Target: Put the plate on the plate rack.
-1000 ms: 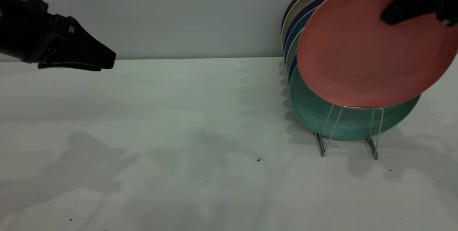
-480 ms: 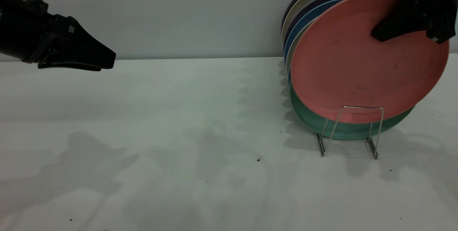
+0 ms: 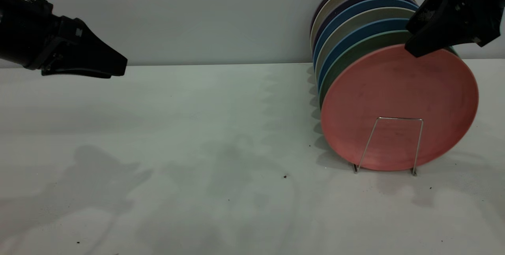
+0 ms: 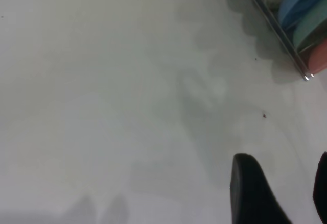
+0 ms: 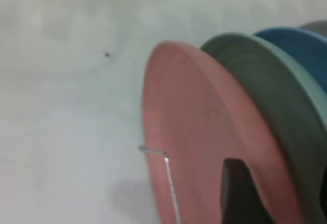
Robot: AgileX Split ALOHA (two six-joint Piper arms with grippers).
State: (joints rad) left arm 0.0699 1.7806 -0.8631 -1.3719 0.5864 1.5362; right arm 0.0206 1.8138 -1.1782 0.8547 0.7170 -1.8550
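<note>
- The plate (image 3: 398, 107) stands on edge in the front slot of the plate rack (image 3: 394, 144), behind the front wire loop, with its lower edge down at the table (image 3: 197, 148).
- Just behind it stands a mint-green plate (image 3: 357, 51), then a row of blue and pale plates (image 3: 355, 10) filling the slots toward the wall (image 3: 197, 10).
- The right gripper (image 3: 424, 40) hovers at the top rim of the plate; one dark finger (image 5: 240, 193) lies in front of the plate's face. The jaws have let go of the rim.
- The left gripper (image 3: 118, 65) hangs over the table's far left side, well apart from the rack, its jaws parted a little and holding nothing.
- A small dark speck (image 3: 285, 176) lies on the table near the rack's foot.
</note>
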